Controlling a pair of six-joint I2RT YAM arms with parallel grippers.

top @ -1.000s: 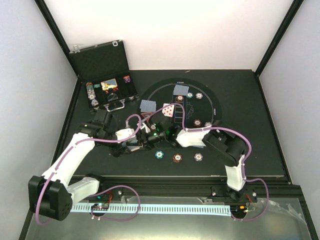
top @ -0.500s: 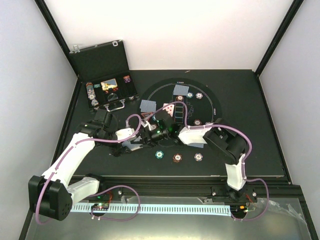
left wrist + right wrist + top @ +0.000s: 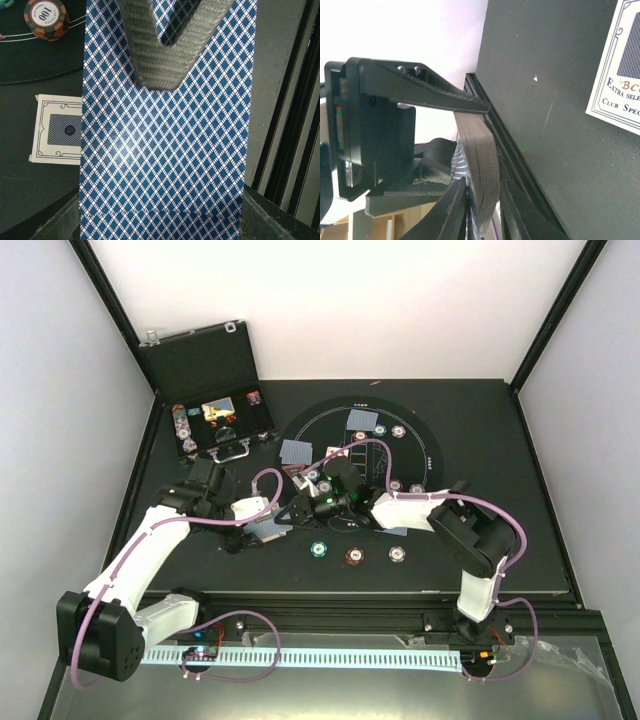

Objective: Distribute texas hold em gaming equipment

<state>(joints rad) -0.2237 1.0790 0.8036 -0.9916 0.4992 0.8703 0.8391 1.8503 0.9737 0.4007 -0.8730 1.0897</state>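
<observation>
My left gripper (image 3: 264, 527) is shut on a deck of blue-patterned playing cards (image 3: 160, 150), held flat above the table. In the left wrist view my left gripper (image 3: 160, 220) grips the deck's near end. My right gripper (image 3: 298, 509) has come to the deck's far end. One of its grey fingers (image 3: 160, 65) lies over the top card. In the right wrist view the jaws of the right gripper (image 3: 485, 215) stand apart on either side of the bent deck edge (image 3: 482, 165). Teal (image 3: 319, 549), brown (image 3: 354, 555) and grey (image 3: 398, 554) chips lie in front.
The round black mat (image 3: 428, 445) carries face-down cards (image 3: 297, 451) (image 3: 363, 420) and several chips (image 3: 398, 431). The open black case (image 3: 215, 420) stands at the back left. A brown 100 chip (image 3: 46, 19) and a white-bordered card (image 3: 55, 130) lie beside the deck. Another such card (image 3: 620, 65) shows at the right.
My right gripper has shifted a little at the deck, and its fingers now flank the deck's end. The left arm has stayed put with the deck.
</observation>
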